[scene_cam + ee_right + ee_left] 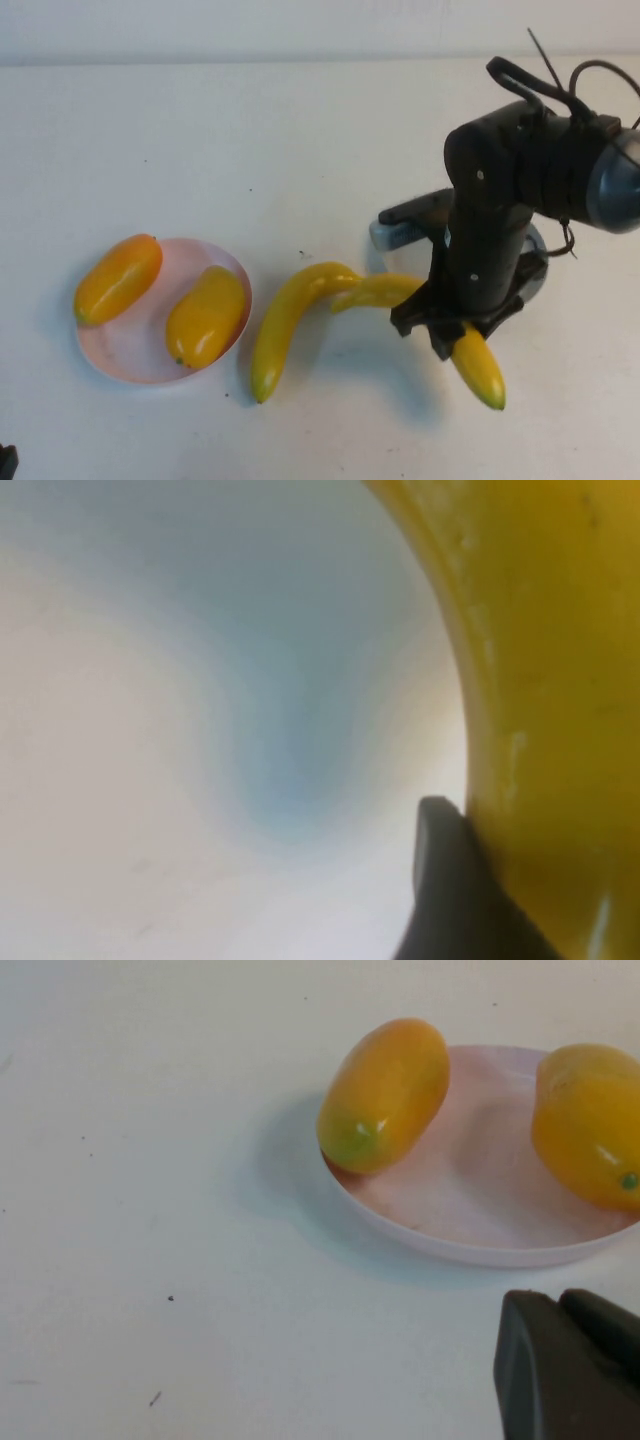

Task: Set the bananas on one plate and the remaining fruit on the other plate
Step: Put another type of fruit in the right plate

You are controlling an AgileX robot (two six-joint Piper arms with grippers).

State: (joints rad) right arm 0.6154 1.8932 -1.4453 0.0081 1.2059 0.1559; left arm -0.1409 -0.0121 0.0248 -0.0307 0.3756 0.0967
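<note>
Bananas: two long yellow ones, both near the grey plate (392, 236), neither lying flat in it yet
Held banana (478, 368): right gripper (452, 330) is down over its middle at the plate's near rim; one end pokes out past the rim toward the robot, the other end runs out toward the pink plate
Free banana (285, 318): on the bare table between the grey plate and the pink plate (140, 365), its upper end just beside or touching the held banana's end
Grey plate: mostly hidden under the right arm; only its far-left rim and a sliver on the right show
Right fingers: narrowed around the held banana; the right wrist view shows a dark fingertip (455, 880) pressed flat against the yellow skin, so the fruit sits between the fingers, not beside them
Why this grip: taking the banana across its middle probably keeps it balanced while it is moved over the rim
Whether lifted: cannot tell if the banana is off the table or resting on the rim
Other fruit: two stubby orange-yellow fruits (118, 278) (205, 315) on the pink plate, well apart from the grey plate, one overhanging the rim; that half looks finished
Left gripper (570, 1365): fingers closed on nothing, parked low on the pink plate's side, far from the grey plate
</note>
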